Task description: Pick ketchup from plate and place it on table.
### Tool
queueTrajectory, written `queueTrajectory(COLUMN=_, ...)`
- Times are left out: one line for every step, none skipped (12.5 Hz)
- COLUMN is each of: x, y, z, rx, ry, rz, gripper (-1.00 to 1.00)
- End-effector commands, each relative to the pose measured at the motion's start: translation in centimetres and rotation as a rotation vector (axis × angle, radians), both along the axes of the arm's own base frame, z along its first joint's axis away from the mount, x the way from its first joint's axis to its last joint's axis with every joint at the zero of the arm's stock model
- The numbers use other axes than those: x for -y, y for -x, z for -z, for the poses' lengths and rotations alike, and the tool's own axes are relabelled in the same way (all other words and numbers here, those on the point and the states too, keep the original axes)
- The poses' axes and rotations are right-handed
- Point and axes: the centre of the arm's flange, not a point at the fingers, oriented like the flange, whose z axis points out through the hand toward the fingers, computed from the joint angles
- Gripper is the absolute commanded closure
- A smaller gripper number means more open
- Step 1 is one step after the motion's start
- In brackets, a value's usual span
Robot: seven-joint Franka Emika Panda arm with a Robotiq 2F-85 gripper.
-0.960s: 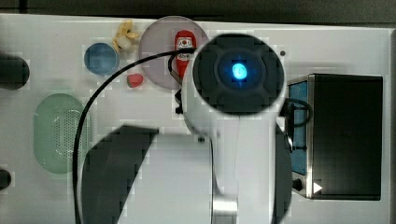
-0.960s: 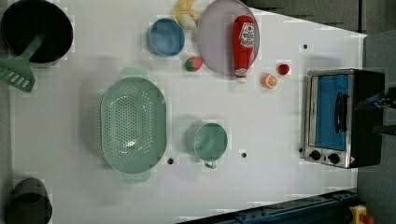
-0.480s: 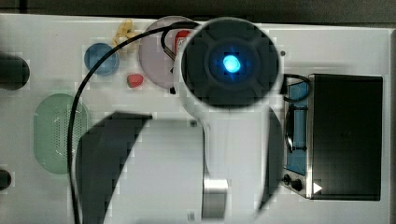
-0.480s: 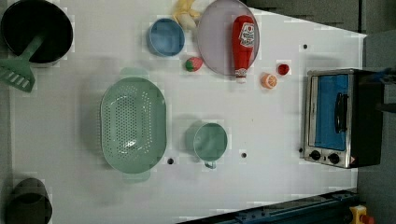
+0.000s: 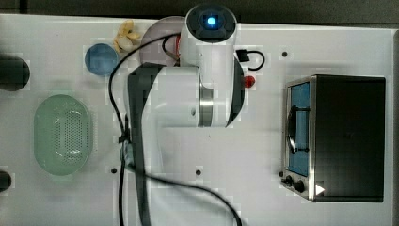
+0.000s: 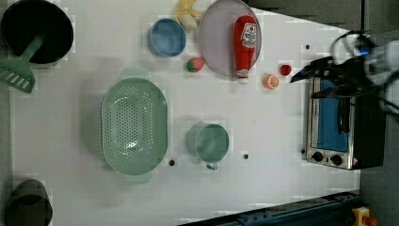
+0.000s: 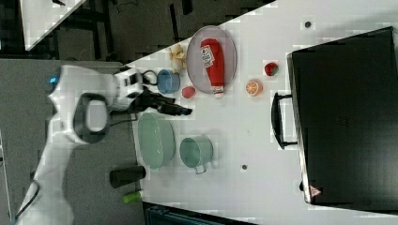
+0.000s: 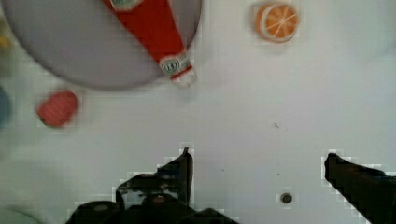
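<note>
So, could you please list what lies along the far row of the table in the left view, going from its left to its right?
Black bowl → blue bowl → plate → ketchup → orange slice → small red fruit → hand.

- A green perforated colander (image 6: 134,128) is set toward the left view's left side of the tabletop.
- A green cup (image 6: 211,142) is placed just beside the colander, on the left view's right of it.
- A small blue bowl (image 6: 167,37) is located near the far edge in the left view, with a banana (image 6: 188,12) just beside it at that edge.
- A strawberry (image 6: 195,64) is positioned below the bowl in the left view.
- An orange slice (image 6: 270,81) and a small red fruit (image 6: 285,69) are placed near each other.
- A toaster oven (image 6: 341,125) is installed at the left view's right edge.
- A black pot (image 6: 37,30) with a green spatula (image 6: 16,73) occupies the left view's upper left corner.
</note>
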Motion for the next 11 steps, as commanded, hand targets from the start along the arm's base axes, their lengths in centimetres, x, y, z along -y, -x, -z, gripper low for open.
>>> queueTrajectory(x=-1.0, y=-1.5, z=0.1, rx=0.099, ry=-0.048, rz=-0.238, gripper=-1.0)
queueTrajectory(x=-1.2, y=-2.0, z=1.6, rx=0.104, ry=-0.056, rz=-0.273, gripper=-1.0)
queueTrajectory(x=-1.4, y=-2.3, z=3.0, rx=0.107, ry=-0.06, rz=-0.29, gripper=-1.0)
queueTrajectory(x=-1.7, y=-2.6, z=4.5, rx=0.107, ry=-0.061, rz=-0.298, gripper=-1.0)
queueTrajectory(x=-2.0, y=-2.9, z=5.9, rx=0.107, ry=-0.061, rz=-0.303, gripper=-1.0)
queueTrajectory(x=-2.3, y=-3.4, z=7.2, rx=0.115, ry=-0.063, rz=-0.306, gripper=-1.0)
queueTrajectory(x=-2.6, y=-4.0, z=8.5, rx=0.129, ry=-0.063, rz=-0.316, gripper=-1.0)
queueTrajectory(x=-3.0, y=-4.7, z=9.6, rx=0.145, ry=-0.06, rz=-0.326, gripper=-1.0)
queueTrajectory(x=-3.2, y=-5.4, z=10.7, rx=0.158, ry=-0.051, rz=-0.339, gripper=-1.0)
queueTrajectory(x=-3.4, y=-6.2, z=11.7, rx=0.171, ry=-0.041, rz=-0.353, gripper=-1.0)
queueTrajectory(x=-3.6, y=-7.0, z=12.6, rx=0.183, ry=-0.034, rz=-0.365, gripper=-1.0)
